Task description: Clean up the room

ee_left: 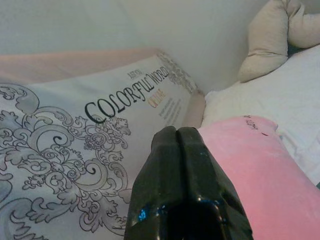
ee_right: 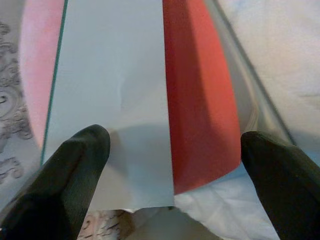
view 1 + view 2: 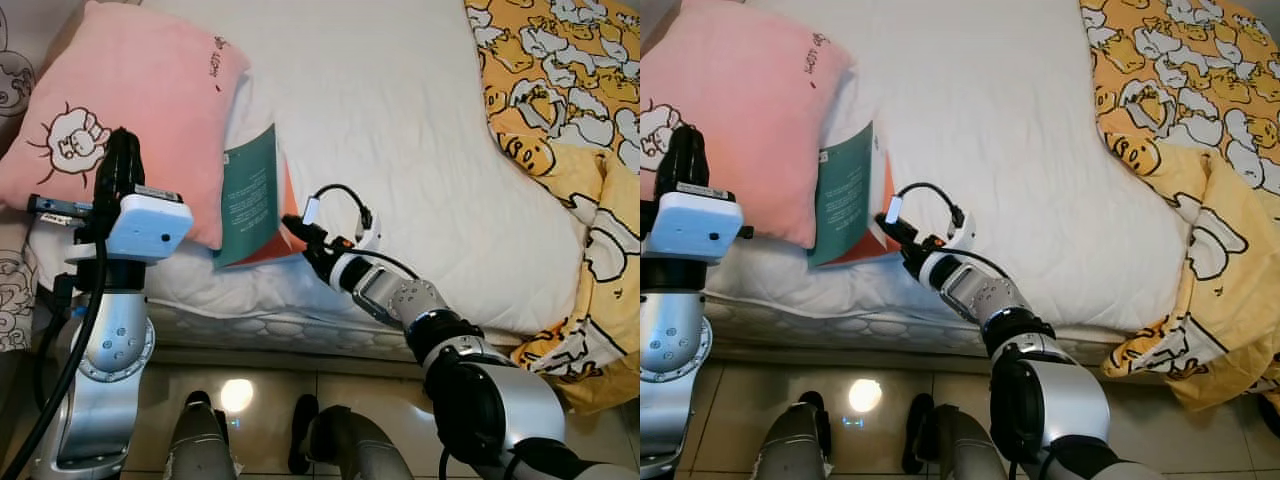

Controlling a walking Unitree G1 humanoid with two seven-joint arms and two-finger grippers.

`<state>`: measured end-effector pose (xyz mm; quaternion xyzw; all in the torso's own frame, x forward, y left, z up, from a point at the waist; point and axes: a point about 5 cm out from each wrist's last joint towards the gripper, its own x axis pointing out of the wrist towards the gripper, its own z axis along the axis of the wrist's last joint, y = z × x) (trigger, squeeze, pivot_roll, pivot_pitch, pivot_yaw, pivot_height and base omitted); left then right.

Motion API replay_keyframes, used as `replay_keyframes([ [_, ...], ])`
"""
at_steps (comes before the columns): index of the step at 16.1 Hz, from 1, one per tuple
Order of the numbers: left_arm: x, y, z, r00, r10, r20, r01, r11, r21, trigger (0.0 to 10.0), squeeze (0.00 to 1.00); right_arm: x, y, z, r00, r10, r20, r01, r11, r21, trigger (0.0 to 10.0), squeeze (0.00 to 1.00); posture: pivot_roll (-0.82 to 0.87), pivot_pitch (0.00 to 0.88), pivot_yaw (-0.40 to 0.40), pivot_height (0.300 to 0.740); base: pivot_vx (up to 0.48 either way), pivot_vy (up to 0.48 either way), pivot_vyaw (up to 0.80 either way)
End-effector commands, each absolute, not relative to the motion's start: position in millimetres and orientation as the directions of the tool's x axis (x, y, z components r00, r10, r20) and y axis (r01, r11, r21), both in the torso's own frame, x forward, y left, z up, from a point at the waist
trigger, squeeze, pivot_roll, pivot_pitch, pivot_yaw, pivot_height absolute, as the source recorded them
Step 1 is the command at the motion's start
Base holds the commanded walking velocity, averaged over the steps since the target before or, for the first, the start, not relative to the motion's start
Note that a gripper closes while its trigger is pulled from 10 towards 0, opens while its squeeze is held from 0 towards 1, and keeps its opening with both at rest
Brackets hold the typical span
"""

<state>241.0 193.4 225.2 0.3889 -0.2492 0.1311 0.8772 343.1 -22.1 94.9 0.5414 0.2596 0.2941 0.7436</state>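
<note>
Two black fingers of the right gripper (image 2: 172,170) spread wide, straddling the near edge of a thin teal-and-orange softcover book (image 3: 250,195) at centre-left of the head views. Book lies half open on the white quilted mattress (image 3: 400,120), its teal cover carrying small white print too fine to read, one edge tucked against a pink plush pillow with a cartoon sheep drawing (image 3: 120,110) in the upper left. Left gripper (image 1: 182,150), fingers pressed together, is raised at upper left before the pillow; behind it, a patterned grey pillowcase (image 1: 75,150) reads "COLORFUL WORLD". Yellow duck-print blanket (image 3: 560,90) bunches at upper right.
</note>
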Motion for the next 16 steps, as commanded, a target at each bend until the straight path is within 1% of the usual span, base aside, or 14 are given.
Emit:
replay_keyframes([
  [1,237,185,229,0.833,-0.007,0.553,-0.412,0.661,0.628,10.0,0.00,312,69,124,0.532,0.842,0.086,-0.203,0.029,0.979,10.0,1.00,0.30,0.260,-0.271,0.740,0.000,0.000,0.00],
  [2,237,185,229,0.833,-0.009,0.552,-0.411,0.659,0.630,10.0,0.00,312,68,123,0.533,0.842,0.081,-0.201,0.033,0.979,10.0,1.00,0.30,0.260,-0.271,0.740,0.000,0.000,0.00],
  [3,237,184,229,0.833,-0.014,0.553,-0.410,0.656,0.634,10.0,0.00,309,62,106,0.558,0.830,0.004,-0.169,0.109,0.980,10.0,1.00,0.30,0.259,-0.272,0.740,0.000,0.000,0.00],
  [4,237,184,229,0.833,-0.016,0.553,-0.410,0.655,0.635,10.0,0.00,308,59,100,0.565,0.825,-0.026,-0.157,0.138,0.978,10.0,1.00,0.31,0.259,-0.272,0.740,0.000,0.000,0.00],
  [5,237,184,229,0.833,-0.016,0.553,-0.410,0.655,0.635,10.0,0.00,308,59,100,0.565,0.825,-0.026,-0.157,0.138,0.978,10.0,1.00,0.31,0.259,-0.272,0.740,0.000,0.000,0.00],
  [6,236,184,229,0.833,-0.017,0.553,-0.409,0.654,0.636,10.0,0.00,306,57,93,0.569,0.821,-0.056,-0.143,0.166,0.976,10.0,1.00,0.31,0.259,-0.273,0.740,0.000,0.000,0.00],
  [7,236,182,229,0.833,-0.021,0.552,-0.407,0.653,0.638,10.0,0.00,299,52,76,0.563,0.814,-0.146,-0.137,0.265,0.954,10.0,1.00,0.31,0.258,-0.273,0.740,0.000,0.000,0.00],
  [16,236,182,229,0.833,-0.021,0.552,-0.407,0.653,0.638,10.0,0.00,299,52,76,0.563,0.814,-0.146,-0.137,0.265,0.954,10.0,1.00,0.31,0.258,-0.273,0.740,0.000,0.000,0.00],
])
